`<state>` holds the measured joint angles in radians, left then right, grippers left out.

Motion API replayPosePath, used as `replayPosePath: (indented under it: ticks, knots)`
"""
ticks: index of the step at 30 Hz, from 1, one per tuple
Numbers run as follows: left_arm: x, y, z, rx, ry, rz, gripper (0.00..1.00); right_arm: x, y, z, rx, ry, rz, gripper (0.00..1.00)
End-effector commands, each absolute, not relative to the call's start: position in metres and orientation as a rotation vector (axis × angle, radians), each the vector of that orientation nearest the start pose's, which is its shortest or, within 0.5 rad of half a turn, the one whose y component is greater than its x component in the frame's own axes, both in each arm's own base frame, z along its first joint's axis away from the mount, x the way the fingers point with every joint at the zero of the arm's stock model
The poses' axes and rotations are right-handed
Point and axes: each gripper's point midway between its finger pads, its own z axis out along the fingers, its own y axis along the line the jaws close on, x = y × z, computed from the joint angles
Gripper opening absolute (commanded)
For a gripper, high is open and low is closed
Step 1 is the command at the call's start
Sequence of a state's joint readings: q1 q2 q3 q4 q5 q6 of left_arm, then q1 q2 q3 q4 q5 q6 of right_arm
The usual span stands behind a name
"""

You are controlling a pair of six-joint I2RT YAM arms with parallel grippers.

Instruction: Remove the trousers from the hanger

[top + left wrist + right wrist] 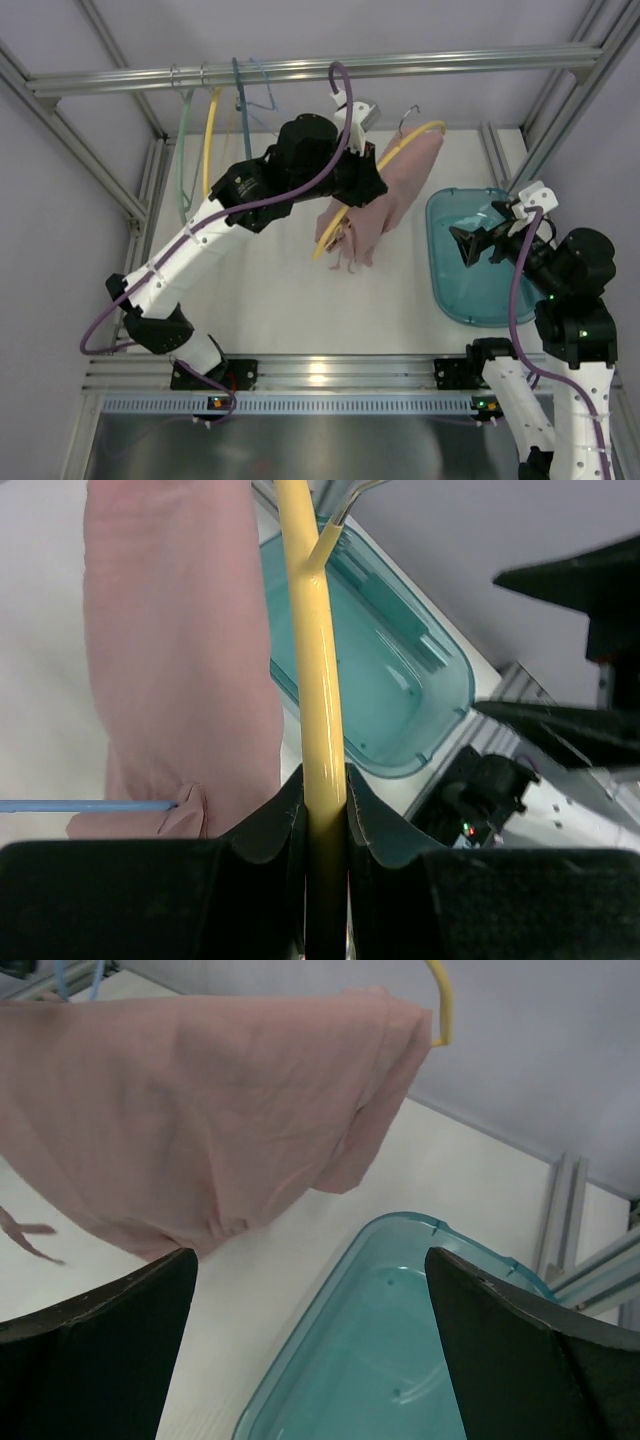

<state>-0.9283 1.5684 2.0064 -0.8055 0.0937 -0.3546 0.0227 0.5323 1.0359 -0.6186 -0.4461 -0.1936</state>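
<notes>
The dusty-pink trousers hang draped over the thin yellow hanger, held in the air above the white table. My left gripper is shut on the hanger's yellow frame; in the left wrist view the trousers hang to the left of the frame. My right gripper is open and empty over the teal bin, to the right of the trousers. In the right wrist view the trousers fill the upper left, with the hanger's yellow end sticking out.
A teal plastic bin sits on the table at the right and shows in the right wrist view. Several other hangers, yellow, pale green and blue, hang from the rail at the back left.
</notes>
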Motion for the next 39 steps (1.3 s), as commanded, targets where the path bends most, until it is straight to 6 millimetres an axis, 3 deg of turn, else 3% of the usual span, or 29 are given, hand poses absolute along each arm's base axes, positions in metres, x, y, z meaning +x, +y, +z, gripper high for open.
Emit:
replayPosePath:
  ticks: [1,3,7,14,18,28,33,39]
  knots:
    - [0.264,-0.371,0.474,0.325,1.777,-0.917,0.0,0.199,0.092,0.354,-0.522,1.579,0.39,0.98]
    - [0.26,-0.379,0.483,0.291,1.76,-0.919,0.0,0.201,0.097,0.359,-0.522,1.533,0.425,0.97]
    - [0.27,-0.388,0.491,0.177,1.757,-0.944,0.0,0.204,0.107,0.354,-0.517,1.486,0.496,0.98]
    - [0.28,-0.412,0.481,0.104,1.784,-0.964,0.0,0.213,0.115,0.349,-0.571,1.457,0.509,0.99]
    - [0.284,-0.418,0.481,0.085,1.777,-0.96,0.0,0.231,0.114,0.33,-0.616,1.48,0.411,1.0]
    - [0.288,-0.426,0.484,0.097,1.754,-0.967,0.0,0.234,0.177,0.315,-0.755,1.426,0.447,1.0]
    - [0.282,-0.426,0.482,0.125,1.763,-0.987,0.0,0.259,0.165,0.325,-0.631,1.406,0.345,0.99]
    - [0.278,-0.426,0.48,0.152,1.769,-0.997,0.0,0.262,0.163,0.337,-0.606,1.372,0.329,1.0]
